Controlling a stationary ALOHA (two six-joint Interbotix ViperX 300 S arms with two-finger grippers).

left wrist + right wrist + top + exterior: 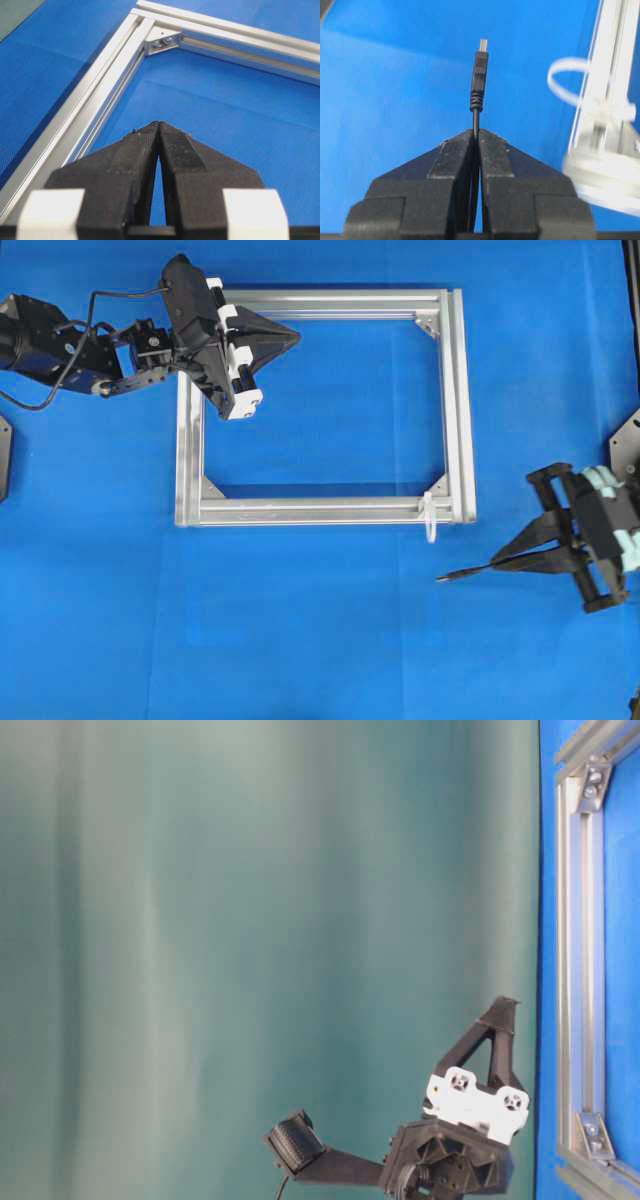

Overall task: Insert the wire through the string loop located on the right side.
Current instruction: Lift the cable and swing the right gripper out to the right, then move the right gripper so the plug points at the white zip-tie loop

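1. Here, the right claw (497, 562) is shut tight on the wire (478, 80), a thin black cable with a small dark plug at its end.
2. The plug sticks out past the tips of the right claw, and in the overhead view it points to the left.
3. The wire's tip hangs over the blue bench (330, 640), below and slightly to the left of the frame's lower right corner.
4. The string loop (430, 520), a tiny whitish ring of string, sits on the bottom bar of the silver metal frame (460, 400), close to that lower right corner.
5. The loop hangs a little past the outer edge of the bar.
6. In the right wrist view the string loop (567, 82) shows to the right of the plug, apart from it, and the wire is not through the loop.
7. The frame looks blurry in that view.
8. The left claw (290, 337) is shut too, with nothing between its black fingers (172, 145).
9. It hovers over the top left part of the frame, pointing to the right across the open middle.
10. In the left wrist view a small metal corner bracket (162, 40) shows ahead of the left claw.
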